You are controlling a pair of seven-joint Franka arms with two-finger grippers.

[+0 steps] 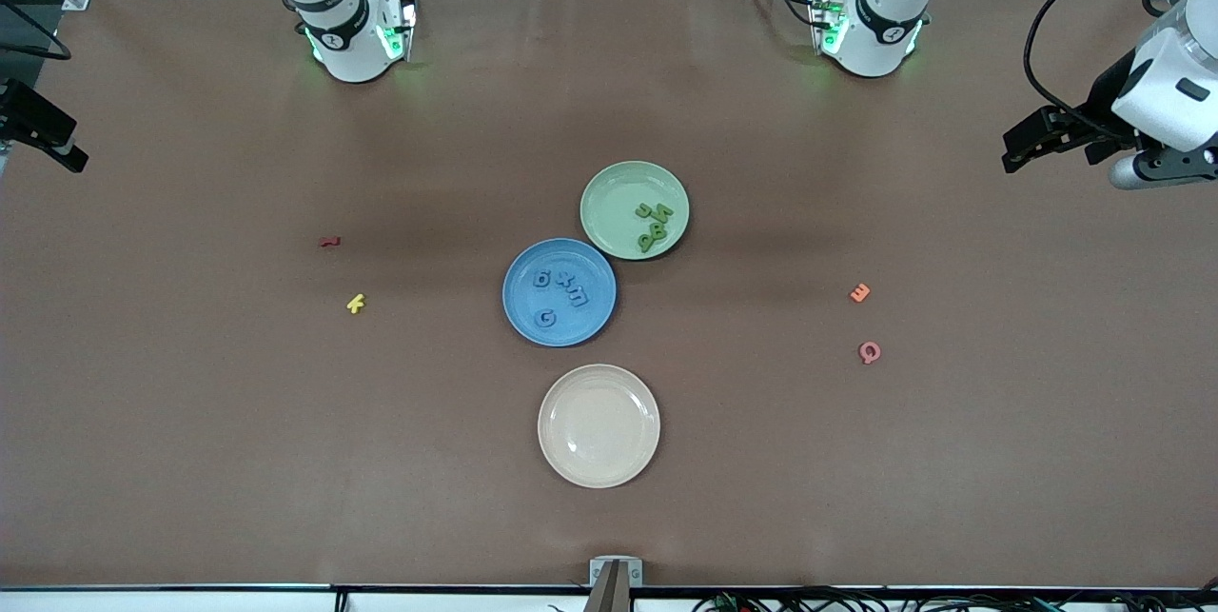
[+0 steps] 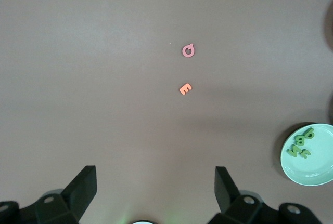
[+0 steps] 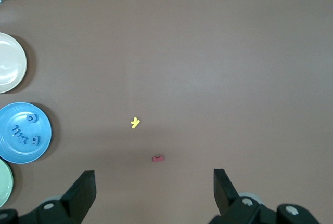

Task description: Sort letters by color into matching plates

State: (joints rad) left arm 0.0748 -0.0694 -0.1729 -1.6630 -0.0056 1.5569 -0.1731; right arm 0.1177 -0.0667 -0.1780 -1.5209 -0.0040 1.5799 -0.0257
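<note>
From the front we see blue letters (image 1: 561, 292) in the blue plate (image 1: 519, 312), green letters (image 1: 654, 223) in the green plate (image 1: 609, 203). Left wrist: the left gripper (image 2: 155, 195) has its fingers (image 2: 83, 185) apart, the orange letter (image 2: 185, 89) and pink letter (image 2: 188, 51) well ahead of them. Right wrist: the right gripper (image 3: 154, 195) is spread too, the dark red letter (image 3: 158, 158) just ahead; we risk misfiling these strays, since no plate matches them.

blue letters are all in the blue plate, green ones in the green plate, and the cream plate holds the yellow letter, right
Not quite. The cream plate holds nothing; the yellow letter lies on the table toward the right arm's end, as the front view shows. The blue letters are in the blue plate and the green letters in the green plate.
</note>
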